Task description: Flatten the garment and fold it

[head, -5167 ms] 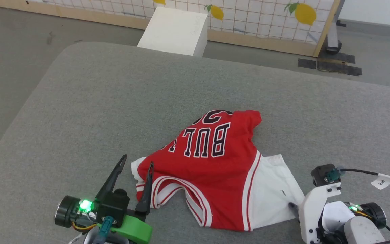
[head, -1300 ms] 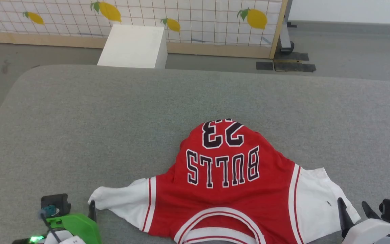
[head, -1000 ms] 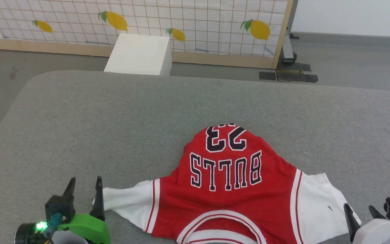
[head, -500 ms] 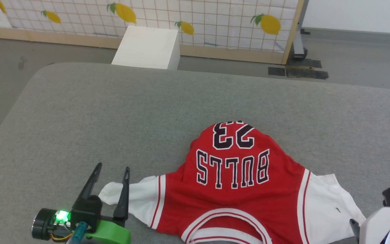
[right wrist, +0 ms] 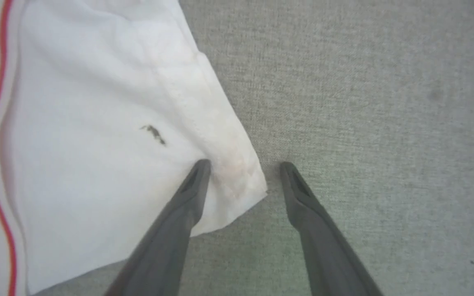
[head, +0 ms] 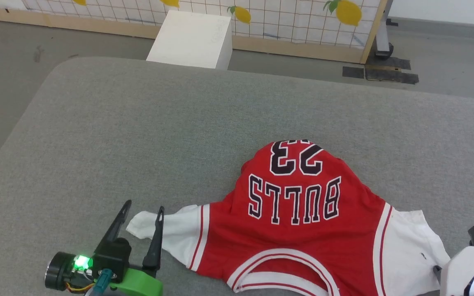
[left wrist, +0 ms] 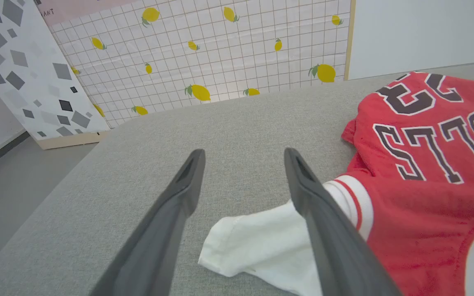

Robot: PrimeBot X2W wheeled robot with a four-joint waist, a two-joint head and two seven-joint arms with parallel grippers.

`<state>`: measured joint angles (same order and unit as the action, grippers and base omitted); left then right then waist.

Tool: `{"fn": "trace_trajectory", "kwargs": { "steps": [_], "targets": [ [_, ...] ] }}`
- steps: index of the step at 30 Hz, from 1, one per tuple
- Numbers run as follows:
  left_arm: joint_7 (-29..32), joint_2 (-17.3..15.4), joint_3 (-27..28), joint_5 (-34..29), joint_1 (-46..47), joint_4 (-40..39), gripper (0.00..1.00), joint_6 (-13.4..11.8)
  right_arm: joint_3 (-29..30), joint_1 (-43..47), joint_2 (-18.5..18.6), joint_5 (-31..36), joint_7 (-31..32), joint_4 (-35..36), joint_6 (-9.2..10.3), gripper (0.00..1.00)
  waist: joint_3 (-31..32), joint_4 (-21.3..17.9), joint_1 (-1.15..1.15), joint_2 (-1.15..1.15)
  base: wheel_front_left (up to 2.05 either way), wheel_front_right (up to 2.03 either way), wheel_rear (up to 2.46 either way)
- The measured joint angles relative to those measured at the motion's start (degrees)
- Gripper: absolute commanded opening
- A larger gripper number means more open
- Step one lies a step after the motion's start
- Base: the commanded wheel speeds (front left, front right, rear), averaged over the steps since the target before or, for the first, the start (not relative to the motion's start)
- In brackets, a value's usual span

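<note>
Since a second ago my left gripper [head: 144, 205] has come down a little, and its wide-open fingers now sit either side of the tip of the left sleeve [left wrist: 253, 242]. My right gripper [right wrist: 245, 163] is also open and gripping nothing, with one finger over the corner of the right sleeve [right wrist: 97, 102] and the other just off it. The shirt [head: 298, 230] lies between the two tools on the grey pad [head: 138, 123], sleeves spread toward them but its body humped and bunched beyond. I'd judge flattening barely begun, since both sleeves need pinching and pulling out, and no fold is made yet.
</note>
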<state>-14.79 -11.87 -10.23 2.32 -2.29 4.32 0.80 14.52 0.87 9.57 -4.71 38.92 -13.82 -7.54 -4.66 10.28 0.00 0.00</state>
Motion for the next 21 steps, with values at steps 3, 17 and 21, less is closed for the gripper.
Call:
{"fn": "trace_trajectory", "kwargs": {
  "steps": [3, 17, 21],
  "targets": [
    [0.0, -0.03, 0.29, 0.05, -0.01, 1.98, 1.0, 0.42, -0.1, 0.07, -0.24, -0.13, -1.0, -0.3, -0.02, 0.0, 0.15, -0.33, 0.0, 0.0, 0.0, 0.0, 0.0],
    [7.83, -3.82, -2.31, 1.27, 2.5, 12.18, 1.0, 4.97, 5.68, 3.35, 0.13, -0.85, -0.03, 4.25, -0.05, 0.0, 0.42, -3.85, 0.0, 0.0, 0.0, 0.0, 0.0],
    [12.79, -4.67, -3.75, 3.43, 3.24, 12.3, 1.0, 5.72, 5.45, 3.36, -0.41, -0.91, -0.02, 4.78, -0.05, 0.0, -0.28, -3.9, 0.0, 0.0, 0.0, 0.0, 0.0]
  ]
}}
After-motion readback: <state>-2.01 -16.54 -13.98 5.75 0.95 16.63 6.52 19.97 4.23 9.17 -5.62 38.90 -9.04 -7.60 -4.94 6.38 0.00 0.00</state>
